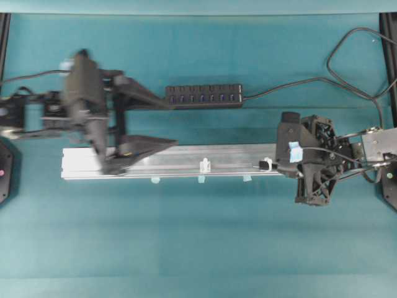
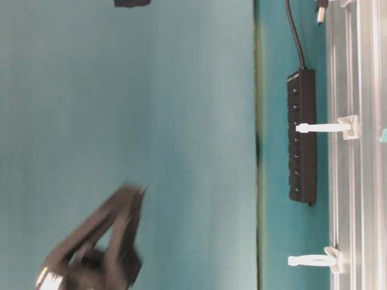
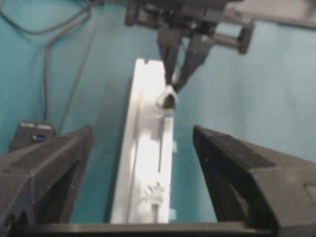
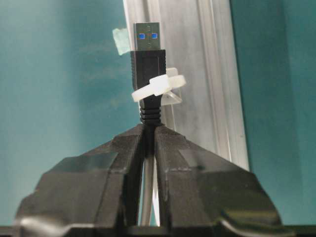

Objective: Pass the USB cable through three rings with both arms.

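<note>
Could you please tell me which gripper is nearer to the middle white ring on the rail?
Neither clearly: the open left gripper stands left of the middle ring; the right gripper, holding the USB plug, sits right of it.

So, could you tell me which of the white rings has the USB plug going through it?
The ring at the rail's right end, nearest the right gripper: the plug pokes through it. The middle ring holds nothing.
</note>
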Motion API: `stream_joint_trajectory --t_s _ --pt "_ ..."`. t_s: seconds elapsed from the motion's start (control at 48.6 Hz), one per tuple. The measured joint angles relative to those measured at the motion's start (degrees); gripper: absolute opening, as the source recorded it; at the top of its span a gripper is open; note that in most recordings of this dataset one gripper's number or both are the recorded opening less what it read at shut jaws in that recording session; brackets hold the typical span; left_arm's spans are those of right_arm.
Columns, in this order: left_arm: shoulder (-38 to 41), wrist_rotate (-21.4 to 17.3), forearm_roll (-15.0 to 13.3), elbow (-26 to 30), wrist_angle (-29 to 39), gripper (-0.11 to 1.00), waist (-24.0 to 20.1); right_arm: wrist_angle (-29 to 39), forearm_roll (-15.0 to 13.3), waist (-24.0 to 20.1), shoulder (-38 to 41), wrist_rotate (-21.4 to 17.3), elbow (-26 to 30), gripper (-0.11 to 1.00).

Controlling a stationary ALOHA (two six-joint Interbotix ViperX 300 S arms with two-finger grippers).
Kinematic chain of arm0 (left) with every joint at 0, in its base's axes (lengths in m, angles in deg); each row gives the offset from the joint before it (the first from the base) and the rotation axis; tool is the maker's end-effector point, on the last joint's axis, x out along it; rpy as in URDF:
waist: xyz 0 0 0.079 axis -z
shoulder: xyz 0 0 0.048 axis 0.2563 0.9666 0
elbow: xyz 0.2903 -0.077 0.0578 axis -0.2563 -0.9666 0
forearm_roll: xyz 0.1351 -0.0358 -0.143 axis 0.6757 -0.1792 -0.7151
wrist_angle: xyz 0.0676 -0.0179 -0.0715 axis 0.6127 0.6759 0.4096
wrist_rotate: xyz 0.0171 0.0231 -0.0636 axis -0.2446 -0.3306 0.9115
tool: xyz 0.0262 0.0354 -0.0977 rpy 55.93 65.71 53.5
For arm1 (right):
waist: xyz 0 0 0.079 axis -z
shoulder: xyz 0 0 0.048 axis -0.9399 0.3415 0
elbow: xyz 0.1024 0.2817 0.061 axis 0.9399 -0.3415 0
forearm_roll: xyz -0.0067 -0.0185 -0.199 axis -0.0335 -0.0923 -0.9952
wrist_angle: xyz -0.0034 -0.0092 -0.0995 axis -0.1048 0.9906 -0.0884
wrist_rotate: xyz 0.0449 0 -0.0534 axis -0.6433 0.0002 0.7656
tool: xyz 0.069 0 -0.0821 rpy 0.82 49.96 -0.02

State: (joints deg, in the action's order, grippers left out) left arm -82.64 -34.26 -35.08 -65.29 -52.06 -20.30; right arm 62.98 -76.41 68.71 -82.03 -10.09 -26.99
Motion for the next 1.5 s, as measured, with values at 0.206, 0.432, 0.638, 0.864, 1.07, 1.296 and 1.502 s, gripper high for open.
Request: stream_joint_trajectory --t_s 0.206,0.432,0.638,0.864,1.07,1.296,1.502 --pt "9.23 0.0 -0.09 7.29 3.34 0.84 -0.53 -1.58 0.0 0.62 -0.18 0.09 -0.18 -0.06" --pt "16.26 0.09 0.0 12.74 6.59 0.84 -0.79 -4.48 0.0 1.49 -0.09 0.09 -0.26 -0.06" --pt "20.48 0.09 -0.09 15.47 7.03 0.83 -1.05 -5.19 0.0 1.58 -0.09 0.0 -0.7 -0.06" --pt "25.49 0.09 0.0 17.58 7.12 0.83 0.18 -5.19 0.0 1.58 0.0 0.09 -0.88 -0.06" --pt "27.77 0.0 0.0 20.04 7.12 0.83 1.41 -5.19 0.0 1.58 0.0 0.09 -0.97 -0.06" --pt "29.62 0.0 0.0 21.27 7.12 0.83 2.64 -5.36 0.0 1.58 0.18 0.09 -0.97 -0.06" --pt "32.17 -0.09 0.0 24.08 7.12 0.83 3.34 -5.19 0.0 1.58 0.79 0.09 -0.88 -0.06"
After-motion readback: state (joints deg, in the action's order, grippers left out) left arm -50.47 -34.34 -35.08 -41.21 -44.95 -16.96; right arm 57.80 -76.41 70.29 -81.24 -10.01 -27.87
